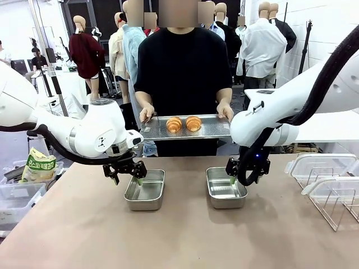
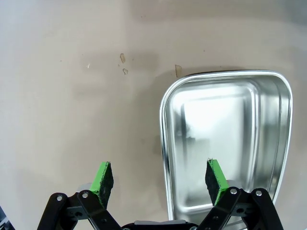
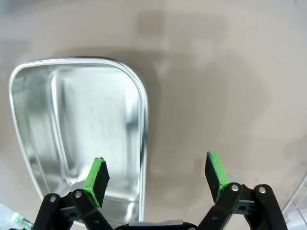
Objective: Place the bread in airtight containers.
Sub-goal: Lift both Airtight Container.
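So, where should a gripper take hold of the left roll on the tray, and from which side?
Grip the left roll across its thick middle, from above. It lies flat on the tray, and the other roll sits close on its right, so pinching its near and far sides likely works best.

I've got bright polished steel on the left tin, mirror-glossy inside; right tin, same finish. The table reads matt, smooth, a few flecks. The tray is duller perforated metal. The bread has a ridged crust, slight sheen. The tubs: clear glossy plastic.
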You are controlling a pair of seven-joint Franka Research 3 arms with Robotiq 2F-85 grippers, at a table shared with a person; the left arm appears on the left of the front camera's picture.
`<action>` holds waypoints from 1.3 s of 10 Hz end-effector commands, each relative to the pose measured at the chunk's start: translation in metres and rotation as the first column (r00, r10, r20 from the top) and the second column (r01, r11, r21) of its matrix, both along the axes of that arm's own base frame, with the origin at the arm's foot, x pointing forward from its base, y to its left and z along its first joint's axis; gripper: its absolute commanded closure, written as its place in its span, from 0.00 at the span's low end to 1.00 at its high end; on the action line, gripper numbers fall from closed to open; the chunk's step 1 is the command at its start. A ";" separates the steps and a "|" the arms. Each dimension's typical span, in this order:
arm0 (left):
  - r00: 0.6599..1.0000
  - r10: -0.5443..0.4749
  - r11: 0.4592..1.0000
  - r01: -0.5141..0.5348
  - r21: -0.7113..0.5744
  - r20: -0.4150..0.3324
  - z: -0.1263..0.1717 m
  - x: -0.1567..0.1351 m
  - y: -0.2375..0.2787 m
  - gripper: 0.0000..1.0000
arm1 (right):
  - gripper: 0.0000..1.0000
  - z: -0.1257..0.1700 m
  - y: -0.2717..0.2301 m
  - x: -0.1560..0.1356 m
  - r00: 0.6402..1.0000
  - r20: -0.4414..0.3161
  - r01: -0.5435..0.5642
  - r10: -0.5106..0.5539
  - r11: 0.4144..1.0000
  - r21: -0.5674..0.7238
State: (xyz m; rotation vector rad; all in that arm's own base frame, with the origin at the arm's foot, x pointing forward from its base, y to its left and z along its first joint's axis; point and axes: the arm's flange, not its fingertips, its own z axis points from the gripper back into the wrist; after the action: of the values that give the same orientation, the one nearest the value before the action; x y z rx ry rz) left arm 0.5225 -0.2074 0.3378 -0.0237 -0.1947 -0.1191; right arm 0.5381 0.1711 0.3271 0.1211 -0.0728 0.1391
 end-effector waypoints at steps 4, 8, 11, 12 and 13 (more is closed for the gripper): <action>0.999 0.039 0.998 -0.040 0.052 0.021 -0.009 0.012 -0.008 0.00 | 0.00 -0.008 0.017 0.014 0.999 -0.039 -0.033 0.032 0.999 -0.033; 1.000 0.017 0.999 -0.017 0.040 0.008 -0.017 0.014 -0.008 0.00 | 0.00 -0.013 0.017 0.015 0.997 -0.061 -0.038 0.035 0.998 -0.045; 1.000 0.004 0.998 -0.006 0.060 0.029 -0.012 0.012 -0.007 0.40 | 0.21 -0.012 0.014 0.014 0.998 -0.038 -0.053 0.051 0.997 -0.064; 1.000 0.008 0.998 -0.009 0.060 0.021 -0.013 0.013 -0.005 0.58 | 0.39 -0.014 0.014 0.014 0.998 -0.048 -0.053 0.050 0.996 -0.070; 1.000 0.006 0.998 -0.007 0.066 0.018 -0.015 0.012 -0.005 0.77 | 0.56 -0.016 0.013 0.014 0.997 -0.055 -0.050 0.046 0.996 -0.067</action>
State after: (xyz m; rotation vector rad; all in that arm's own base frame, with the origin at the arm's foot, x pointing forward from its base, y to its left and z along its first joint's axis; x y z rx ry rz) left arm 0.5335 -0.2104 0.3242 0.0092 -0.1925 -0.1241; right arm 0.5480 0.1837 0.3129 0.0858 -0.0251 0.1928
